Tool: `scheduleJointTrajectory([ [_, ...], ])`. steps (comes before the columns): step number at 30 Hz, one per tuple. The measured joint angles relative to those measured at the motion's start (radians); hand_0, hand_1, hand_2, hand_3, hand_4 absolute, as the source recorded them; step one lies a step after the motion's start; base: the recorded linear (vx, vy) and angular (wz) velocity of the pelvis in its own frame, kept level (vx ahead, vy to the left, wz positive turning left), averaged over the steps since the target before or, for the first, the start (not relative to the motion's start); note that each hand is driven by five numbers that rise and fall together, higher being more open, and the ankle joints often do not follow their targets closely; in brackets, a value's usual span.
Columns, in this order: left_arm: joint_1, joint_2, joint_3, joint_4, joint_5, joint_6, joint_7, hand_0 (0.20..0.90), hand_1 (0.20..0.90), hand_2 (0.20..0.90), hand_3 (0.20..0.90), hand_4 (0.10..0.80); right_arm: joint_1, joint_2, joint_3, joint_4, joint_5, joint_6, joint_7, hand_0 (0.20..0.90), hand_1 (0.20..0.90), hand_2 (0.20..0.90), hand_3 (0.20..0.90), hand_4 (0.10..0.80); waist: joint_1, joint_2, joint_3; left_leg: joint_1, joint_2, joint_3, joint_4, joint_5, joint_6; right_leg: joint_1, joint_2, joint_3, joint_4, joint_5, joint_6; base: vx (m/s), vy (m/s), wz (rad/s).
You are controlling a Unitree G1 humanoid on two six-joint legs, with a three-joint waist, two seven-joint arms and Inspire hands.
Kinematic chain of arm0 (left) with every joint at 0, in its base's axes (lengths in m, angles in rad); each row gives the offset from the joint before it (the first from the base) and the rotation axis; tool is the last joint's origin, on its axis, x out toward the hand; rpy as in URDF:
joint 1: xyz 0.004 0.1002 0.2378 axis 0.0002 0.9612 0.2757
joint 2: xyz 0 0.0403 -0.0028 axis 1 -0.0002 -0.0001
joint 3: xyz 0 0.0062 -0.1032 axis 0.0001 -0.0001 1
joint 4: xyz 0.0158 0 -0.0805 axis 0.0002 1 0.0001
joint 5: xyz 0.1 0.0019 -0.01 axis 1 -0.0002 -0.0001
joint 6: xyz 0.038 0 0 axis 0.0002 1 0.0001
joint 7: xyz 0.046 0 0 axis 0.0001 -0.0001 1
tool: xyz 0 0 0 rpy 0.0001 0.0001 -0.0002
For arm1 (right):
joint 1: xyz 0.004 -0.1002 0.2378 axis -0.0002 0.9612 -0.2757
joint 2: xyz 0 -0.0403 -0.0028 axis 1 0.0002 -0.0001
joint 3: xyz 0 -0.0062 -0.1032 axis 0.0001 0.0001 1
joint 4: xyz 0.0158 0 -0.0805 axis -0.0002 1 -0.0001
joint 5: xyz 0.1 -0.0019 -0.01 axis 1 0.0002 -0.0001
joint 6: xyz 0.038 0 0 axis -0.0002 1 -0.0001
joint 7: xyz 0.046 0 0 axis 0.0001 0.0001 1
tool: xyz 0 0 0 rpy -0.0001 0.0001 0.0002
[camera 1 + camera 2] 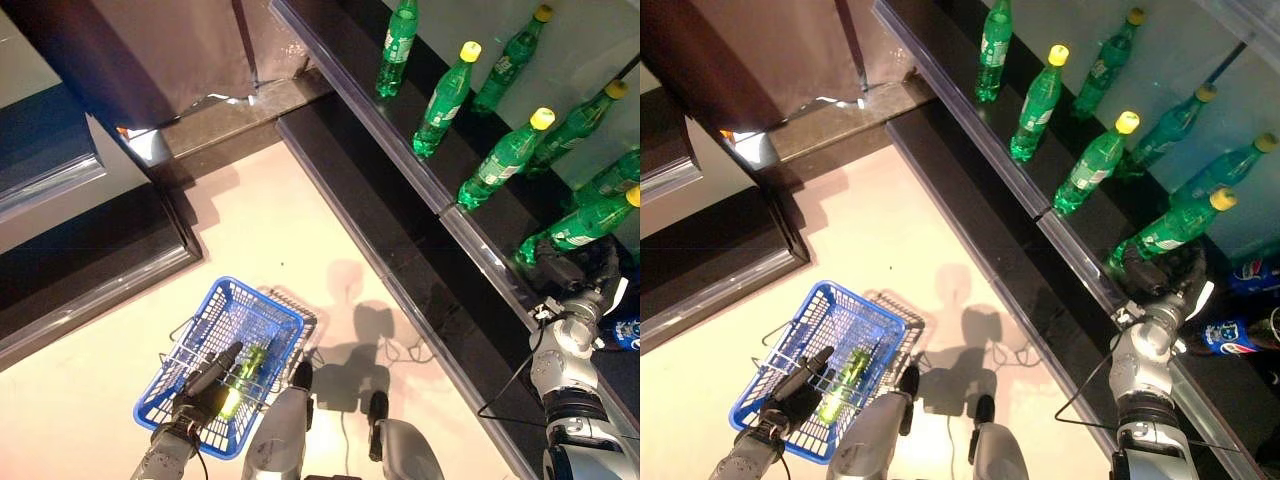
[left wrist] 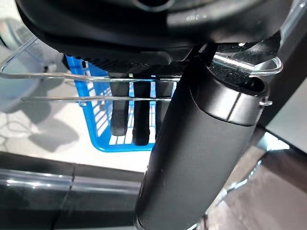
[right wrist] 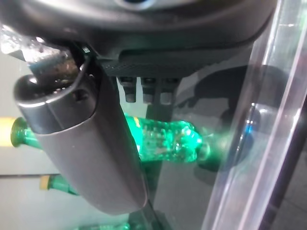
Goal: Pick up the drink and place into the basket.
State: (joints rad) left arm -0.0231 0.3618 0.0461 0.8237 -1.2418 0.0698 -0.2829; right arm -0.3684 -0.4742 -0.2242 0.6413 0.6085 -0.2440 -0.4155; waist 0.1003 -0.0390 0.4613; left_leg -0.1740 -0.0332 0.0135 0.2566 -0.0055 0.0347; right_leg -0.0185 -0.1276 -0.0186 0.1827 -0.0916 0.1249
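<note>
Nearest the robot, the left hand (image 1: 205, 385) holds the blue basket (image 1: 262, 309) above the pale floor (image 1: 280, 230), its fingers (image 2: 125, 120) curled over the basket's wire handles (image 2: 57, 75). A green bottle (image 1: 248, 368) lies on its side inside the basket, partly hidden by the hand.

Farther off, to the robot's right, the right hand (image 1: 1165, 280) reaches onto the dark shelf (image 1: 970, 110) and lies against the base of the nearest drink (image 1: 1170, 232). This drink is a green plastic bottle with a yellow cap, a pale label round its middle and a ribbed lower body (image 3: 168, 141); it stands on the shelf, not yet lifted. In the right wrist view the thumb (image 3: 81, 139) crosses in front of the bottle while the short fingertips (image 3: 146, 93) lie on its other side; they have not closed on it.

Beyond, more green bottles (image 1: 443, 100) of the same kind stand in two rows along the shelf, most with yellow caps, one at the far end with its cap out of view. A blue-labelled bottle (image 1: 1230, 335) stands on the shelf just beside the right hand.
</note>
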Motion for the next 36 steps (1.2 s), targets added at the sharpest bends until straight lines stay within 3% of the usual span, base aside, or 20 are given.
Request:
scheduleJointTrajectory([
  [15,-0.014,-0.038,-0.003,0.001,-0.001,-0.012,0.000,0.300,0.300,0.300,0.200,0.100,0.002,0.000,0.019,-0.033,-0.060,0.043,0.083,0.900,0.900,0.900,0.900,0.800,-0.050,-0.014,-0.019,0.049,-0.003,0.009,-0.029,0.007,-0.001,0.034,-0.008,-0.002,-0.010,0.000,0.000,0.011,0.027,-0.02],
  [26,-0.091,-0.036,-0.077,0.022,-0.085,-0.034,0.000,0.300,0.300,0.300,0.200,0.100,-0.070,-0.040,0.104,0.042,-0.060,0.038,0.034,0.900,0.900,0.900,0.900,0.800,-0.046,0.031,0.023,-0.062,0.006,0.009,-0.029,0.035,-0.004,-0.083,0.002,0.000,0.005,0.020,-0.002,-0.135,-0.009,-0.01],
  [36,-0.137,-0.014,-0.079,0.027,-0.129,-0.066,0.000,0.300,0.300,0.300,0.200,0.100,-0.140,-0.058,0.109,0.103,0.013,-0.061,-0.029,0.900,0.900,0.900,0.900,0.800,-0.046,0.013,0.059,-0.140,0.014,0.010,-0.034,0.050,-0.008,-0.166,0.010,0.001,0.007,0.034,-0.005,-0.062,0.002,-0.02],
])
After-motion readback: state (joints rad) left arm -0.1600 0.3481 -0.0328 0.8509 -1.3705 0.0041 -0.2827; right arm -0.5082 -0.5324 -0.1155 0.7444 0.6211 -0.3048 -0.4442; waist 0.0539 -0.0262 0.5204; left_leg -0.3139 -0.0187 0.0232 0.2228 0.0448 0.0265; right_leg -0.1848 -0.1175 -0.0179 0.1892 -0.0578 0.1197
